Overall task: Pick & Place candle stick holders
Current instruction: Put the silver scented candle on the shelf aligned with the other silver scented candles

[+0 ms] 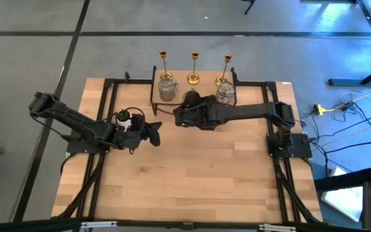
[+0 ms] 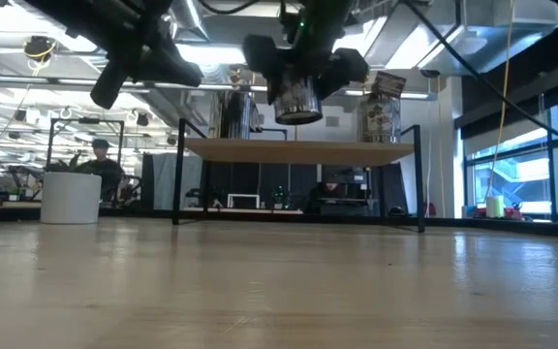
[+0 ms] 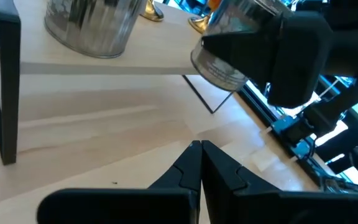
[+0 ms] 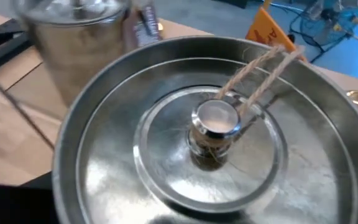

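— Holding anything, the right gripper (image 2: pixel 298 82)?
— Yes, spread wide around a silver holder (image 2: pixel 296 97), lifted off the worktop (image 1: pixel 192 174).
— Beyond it?
— Shelf (image 2: pixel 298 149), two silver holders (image 1: pixel 167 89), gold ones (image 1: pixel 194 67) behind.
— Left gripper (image 3: pixel 200 163)?
— Closed, empty.

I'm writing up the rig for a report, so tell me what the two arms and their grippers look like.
Both arms are matte black, built of slim jointed segments on black bases bolted to black rails along the wooden table. Black cables trail from each base. The left gripper has two dark, wedge-shaped fingers tapering to narrow tips. The right gripper sits on a bulkier, boxy black wrist housing, with a small green light visible in the low view.
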Motion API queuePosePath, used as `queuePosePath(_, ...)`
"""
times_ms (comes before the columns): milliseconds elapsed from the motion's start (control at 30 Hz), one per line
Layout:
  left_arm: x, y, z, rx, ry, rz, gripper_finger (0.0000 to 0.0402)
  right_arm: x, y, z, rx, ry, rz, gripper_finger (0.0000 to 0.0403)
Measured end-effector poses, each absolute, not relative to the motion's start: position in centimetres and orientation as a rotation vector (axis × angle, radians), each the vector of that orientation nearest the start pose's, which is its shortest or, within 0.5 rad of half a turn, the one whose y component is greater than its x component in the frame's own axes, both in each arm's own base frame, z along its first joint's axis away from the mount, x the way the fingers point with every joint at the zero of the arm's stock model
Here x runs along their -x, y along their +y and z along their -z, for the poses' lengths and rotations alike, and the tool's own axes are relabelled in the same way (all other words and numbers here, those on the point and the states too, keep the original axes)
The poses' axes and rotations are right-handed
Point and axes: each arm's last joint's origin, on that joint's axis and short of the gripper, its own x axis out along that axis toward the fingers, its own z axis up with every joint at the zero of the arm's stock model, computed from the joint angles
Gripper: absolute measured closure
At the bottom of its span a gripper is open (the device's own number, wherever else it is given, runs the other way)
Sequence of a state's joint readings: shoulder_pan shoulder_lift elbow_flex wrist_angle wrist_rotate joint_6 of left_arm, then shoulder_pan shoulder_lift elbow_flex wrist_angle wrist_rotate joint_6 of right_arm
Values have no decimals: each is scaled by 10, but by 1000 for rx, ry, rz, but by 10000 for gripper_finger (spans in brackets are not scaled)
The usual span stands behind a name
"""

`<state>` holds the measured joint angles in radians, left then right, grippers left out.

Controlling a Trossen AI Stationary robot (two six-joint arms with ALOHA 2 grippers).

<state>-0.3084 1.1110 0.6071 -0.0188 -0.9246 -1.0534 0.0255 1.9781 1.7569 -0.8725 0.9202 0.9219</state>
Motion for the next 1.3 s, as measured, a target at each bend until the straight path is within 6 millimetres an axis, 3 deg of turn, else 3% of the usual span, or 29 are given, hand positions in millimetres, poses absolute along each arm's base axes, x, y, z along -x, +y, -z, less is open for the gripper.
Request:
queuePosePath(633,-215,-47,-229,711,93,-750,400,-411,-54,-275,-353,423,1333,48)
queuePosePath(967,-215,-47,-229,709,98,-749,400,-411,-59,-275,-366,415,1341,44)
queuePosePath(1300,-215,-47,-229,714,107,-739,400,-424,-63,-248,-356,467,1341,42)
